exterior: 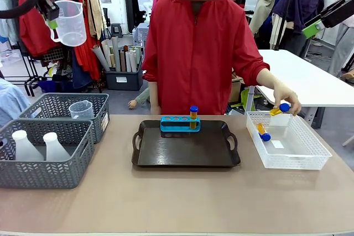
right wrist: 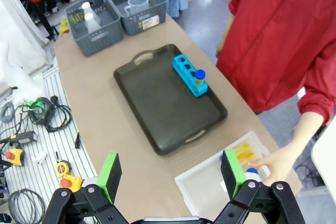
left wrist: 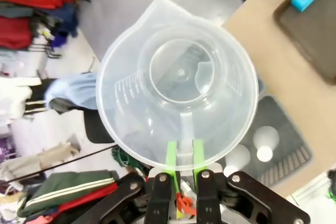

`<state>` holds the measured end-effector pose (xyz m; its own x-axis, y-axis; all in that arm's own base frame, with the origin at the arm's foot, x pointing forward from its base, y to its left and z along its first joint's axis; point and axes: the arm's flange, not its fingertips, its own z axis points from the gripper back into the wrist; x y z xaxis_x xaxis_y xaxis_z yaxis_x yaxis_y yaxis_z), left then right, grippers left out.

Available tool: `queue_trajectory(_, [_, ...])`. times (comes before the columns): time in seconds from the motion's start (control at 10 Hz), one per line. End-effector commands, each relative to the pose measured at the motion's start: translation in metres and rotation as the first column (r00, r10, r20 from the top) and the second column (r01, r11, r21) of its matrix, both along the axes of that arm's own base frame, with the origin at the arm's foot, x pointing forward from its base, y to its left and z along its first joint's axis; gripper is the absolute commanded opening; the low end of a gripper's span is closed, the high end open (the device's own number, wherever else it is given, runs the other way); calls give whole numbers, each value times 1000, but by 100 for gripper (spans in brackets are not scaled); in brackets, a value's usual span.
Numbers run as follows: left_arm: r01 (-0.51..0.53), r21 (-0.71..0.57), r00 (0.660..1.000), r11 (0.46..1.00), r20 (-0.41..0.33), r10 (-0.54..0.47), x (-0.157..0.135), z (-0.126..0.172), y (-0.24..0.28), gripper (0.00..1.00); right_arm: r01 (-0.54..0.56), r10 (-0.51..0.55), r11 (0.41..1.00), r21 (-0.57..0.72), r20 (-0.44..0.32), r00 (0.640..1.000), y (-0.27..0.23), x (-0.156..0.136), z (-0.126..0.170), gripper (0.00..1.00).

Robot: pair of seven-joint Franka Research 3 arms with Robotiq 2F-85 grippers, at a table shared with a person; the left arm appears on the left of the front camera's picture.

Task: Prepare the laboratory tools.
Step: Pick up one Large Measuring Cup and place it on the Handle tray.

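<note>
Note the left gripper (exterior: 52, 21) pressed together on the handle of the clear plastic measuring beaker (exterior: 71, 23), held high above the left side of the light brown table (exterior: 166, 197). Held near upright, mouth up, handle toward the gripper. Check the left wrist view for the green pads (left wrist: 171, 156) clamped on either side of the handle.

Locate the dark brown rectangular tray (exterior: 185, 150) at table centre, below the beaker and toward the robot's right. Treat this down-and-rightward offset as the governing relation for the coming move.

Note the right gripper (right wrist: 170, 174), spread wide and empty, high over the table's right end. Assign the placement to the left arm, judged nearer and already loaded.
</note>
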<state>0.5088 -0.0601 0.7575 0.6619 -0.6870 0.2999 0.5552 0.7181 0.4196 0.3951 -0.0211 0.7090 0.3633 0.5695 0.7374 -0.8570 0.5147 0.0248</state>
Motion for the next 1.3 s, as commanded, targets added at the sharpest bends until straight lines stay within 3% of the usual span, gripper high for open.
queue_trajectory(0.0, [19,36,1000,999,-6,-18,-6,12,-1,0,-8,8,1000,7,5,1000,1,-1,1,100])
queue_trajectory(0.8, [12,8,1000,1000,-12,-12,-3,7,-6,0,-8,8,1000,7,5,1000,1,-1,1,100])
queue_trajectory(0.9, [51,17,992,999,-115,-49,-7,18,-19,0,-8,8,1000,7,5,1000,1,-1,1,100])
queue_trajectory(1.2, [232,0,949,973,-217,-227,-3,16,-69,0,-8,8,1000,7,5,1000,1,-1,1,100])
